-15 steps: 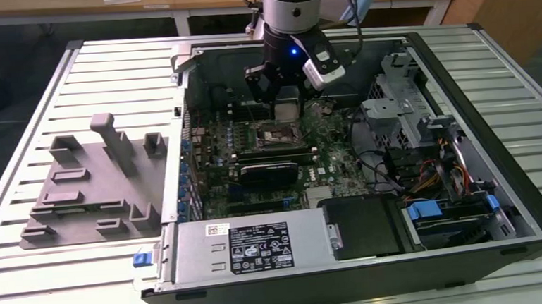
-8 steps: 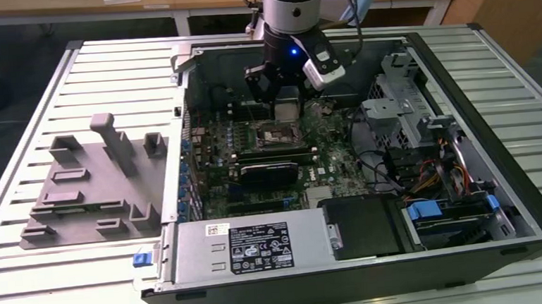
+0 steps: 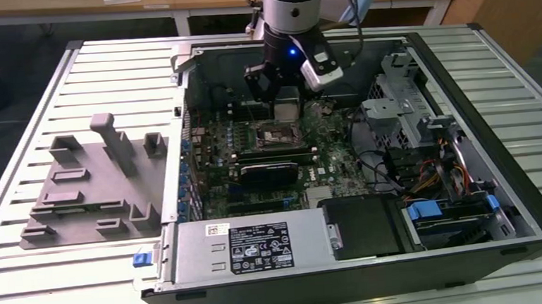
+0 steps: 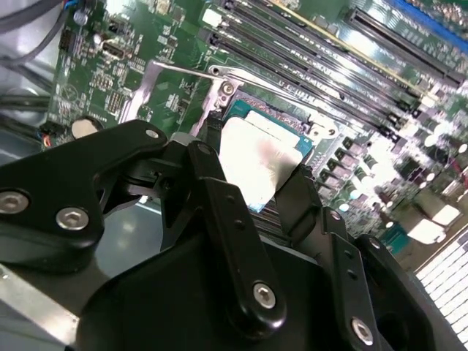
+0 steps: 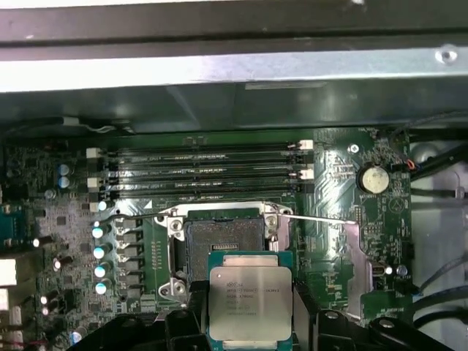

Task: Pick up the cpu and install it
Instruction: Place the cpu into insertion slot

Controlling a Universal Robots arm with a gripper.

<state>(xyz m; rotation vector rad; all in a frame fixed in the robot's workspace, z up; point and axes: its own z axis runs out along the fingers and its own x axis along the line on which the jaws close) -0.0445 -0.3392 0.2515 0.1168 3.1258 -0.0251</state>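
- Black two-finger claw (image 5: 250, 320): closed on silver-topped flat square cpu (image 5: 250, 302), fingers (image 5: 191, 322) clamping two opposite edges.
- Cpu pos.: held over green motherboard (image 5: 336, 183) at the open black square socket (image 5: 223, 245), not seated in it.
- Black PC case (image 3: 373, 280): side open, lying on pale slatted metal worktop (image 3: 35, 293).
- Grey plastic fixture block (image 3: 89, 188): on worktop, at exterior view's left of case.
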